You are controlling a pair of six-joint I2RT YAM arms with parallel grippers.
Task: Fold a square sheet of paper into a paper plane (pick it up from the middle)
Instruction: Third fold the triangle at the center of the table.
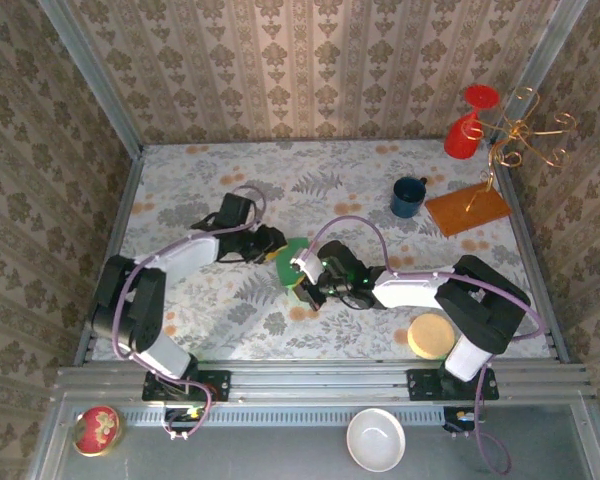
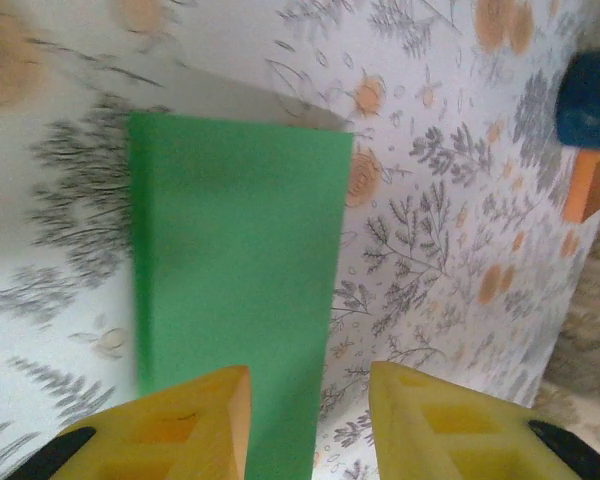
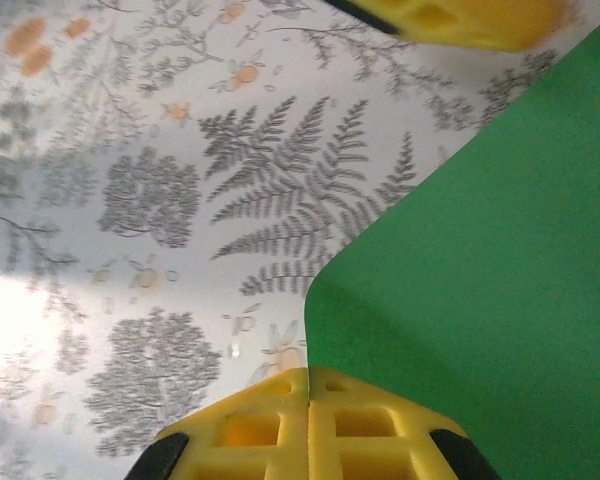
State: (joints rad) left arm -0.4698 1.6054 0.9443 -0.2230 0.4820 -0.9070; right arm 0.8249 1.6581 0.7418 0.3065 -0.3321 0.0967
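1. Held just above the surface (image 1: 180,190), at mid-table between the two arms: one green sheet (image 1: 290,262), squarish as seen from above.
2. Far right of the surface: one blue mug (image 1: 410,197), one orange board (image 1: 467,211) just beside it, one red goblet (image 1: 470,125) and one gold wire stand (image 1: 528,130).
3. Near right, by the right arm's base: one round tan disc (image 1: 431,335).
4. Near ledge, in front of the bases: one white bowl (image 1: 377,440) and one red tin (image 1: 97,430).
5. Arms, two. Left arm (image 1: 180,258) reaches rightward, low, its wrist at the sheet's left edge. Right arm (image 1: 410,288) reaches leftward, low, its wrist at the sheet's near right edge.
6. Left fingers (image 2: 180,420): two, yellow, standing apart with a clear gap. The sheet (image 2: 235,280) runs under one of them, and bare surface shows in the gap.
7. Right fingers (image 3: 260,430): two, yellow, pressed together. The sheet's (image 3: 480,300) edge runs into the seam between them, so they appear to pinch it.
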